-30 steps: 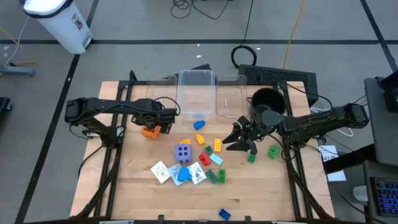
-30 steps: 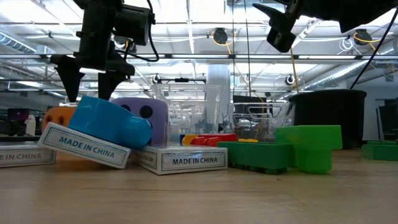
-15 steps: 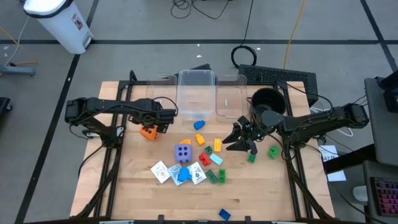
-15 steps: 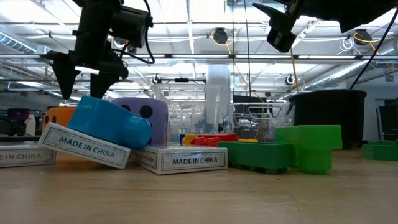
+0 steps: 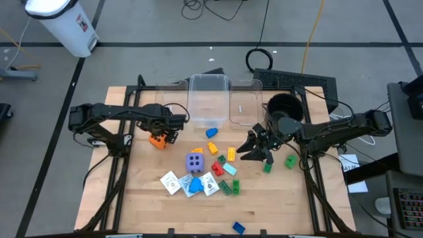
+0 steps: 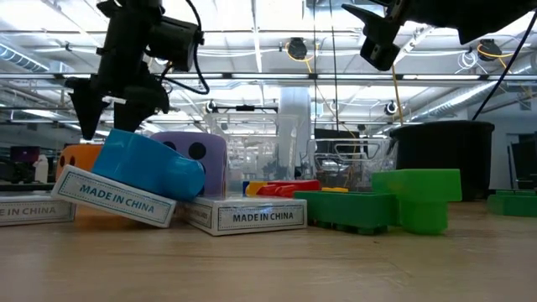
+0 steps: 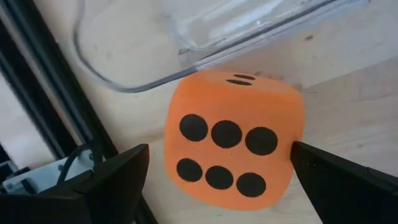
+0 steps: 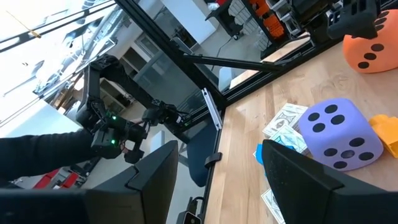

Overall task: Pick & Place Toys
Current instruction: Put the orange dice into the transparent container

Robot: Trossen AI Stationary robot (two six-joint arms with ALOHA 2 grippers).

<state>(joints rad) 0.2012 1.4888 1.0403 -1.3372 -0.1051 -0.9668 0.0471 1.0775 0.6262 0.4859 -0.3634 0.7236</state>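
An orange foam die (image 7: 233, 146) rests on the table at the left (image 5: 157, 139), six dots up, just in front of a clear bin. My left gripper (image 5: 168, 129) points down over it, open, a finger on either side of the die and above it (image 6: 117, 117). A purple die (image 5: 194, 162), white card packs (image 5: 170, 182) and red, yellow, green and blue bricks (image 5: 225, 165) lie in the middle. My right gripper (image 5: 254, 149) hangs level above the table's right part, open and with nothing in it (image 8: 217, 168).
Two clear bins (image 5: 209, 99) (image 5: 244, 106) and a black pot (image 5: 284, 106) stand along the far edge. A blue brick (image 5: 211, 132) lies in front of the bins, another (image 5: 238, 228) at the near edge. Green bricks (image 5: 289, 160) lie at the right.
My left gripper has rolled a little about its own pointing line while staying over the orange die, so its two fingers stand at a new angle to the die. The die and the other toys have not moved.
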